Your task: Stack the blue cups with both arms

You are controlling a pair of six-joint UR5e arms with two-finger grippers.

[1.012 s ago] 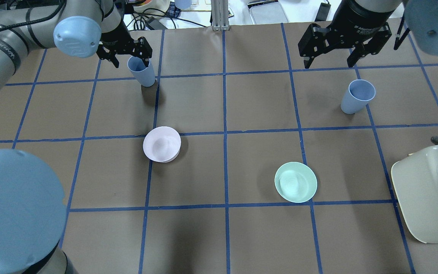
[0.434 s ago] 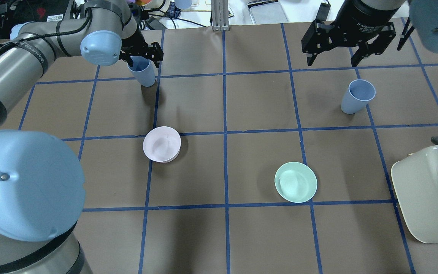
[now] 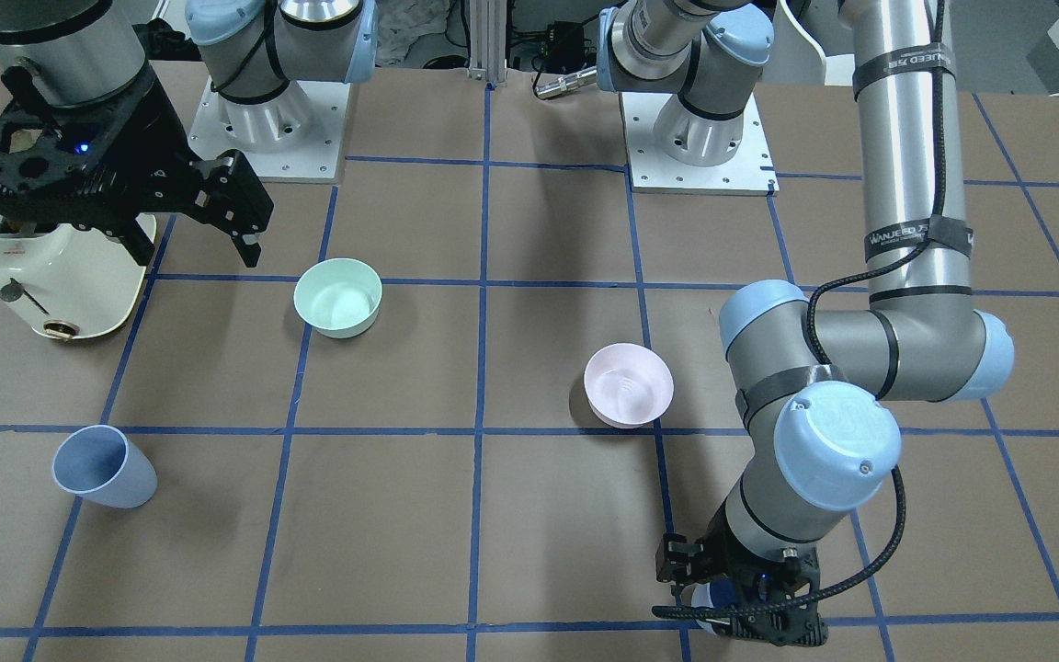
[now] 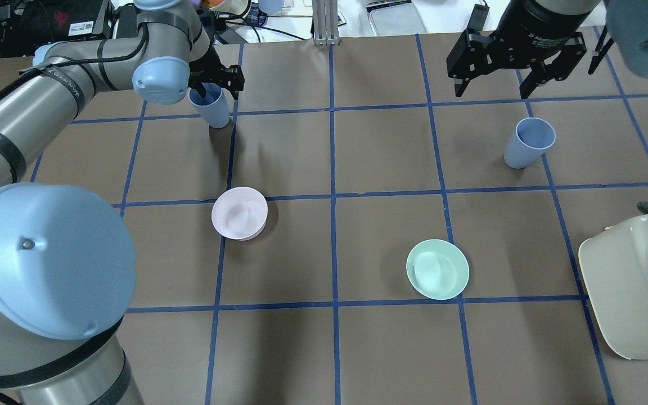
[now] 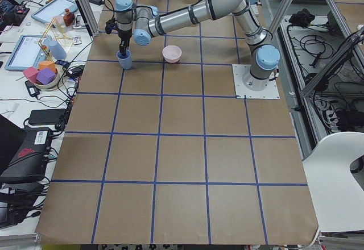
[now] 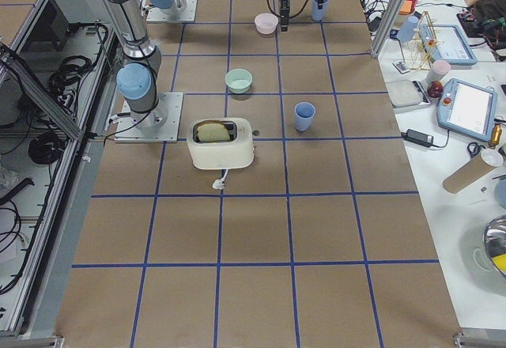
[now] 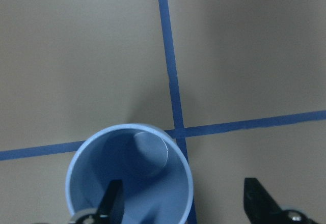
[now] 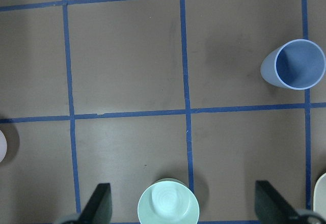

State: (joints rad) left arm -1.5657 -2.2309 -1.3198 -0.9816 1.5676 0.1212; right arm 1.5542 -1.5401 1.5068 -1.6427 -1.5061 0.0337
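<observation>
- The left gripper (image 4: 215, 85) is held spread over the rim of one blue cup (image 4: 211, 109), at the far left of the table (image 4: 380, 169) as seen from overhead.
- In the left wrist view one finger (image 7: 113, 201) is seen inside the cup's mouth and the other finger (image 7: 256, 199) outside it, so the cup wall lies between them. The inner finger is well away from the wall, the outer one stands apart from it, and nothing is pinched.
- This cup is seen upright on a crossing of blue tape lines (image 7: 175, 130).
- The second blue cup (image 4: 527, 143) is seen at the far right, upright, alone in its square, well apart from the first.
- The right gripper (image 4: 493, 90) is held spread wide and empty, above the table on the far side of the second cup and not touching it.
- In the right wrist view the second cup is seen off to the upper right, not between the fingers.
- A pink bowl (image 4: 239, 214) is seen left of centre, nearer than the first cup.
- A green bowl (image 4: 437, 269) is seen right of centre, nearer still.
- A cream toaster (image 4: 633, 287) is seen at the near right edge.
</observation>
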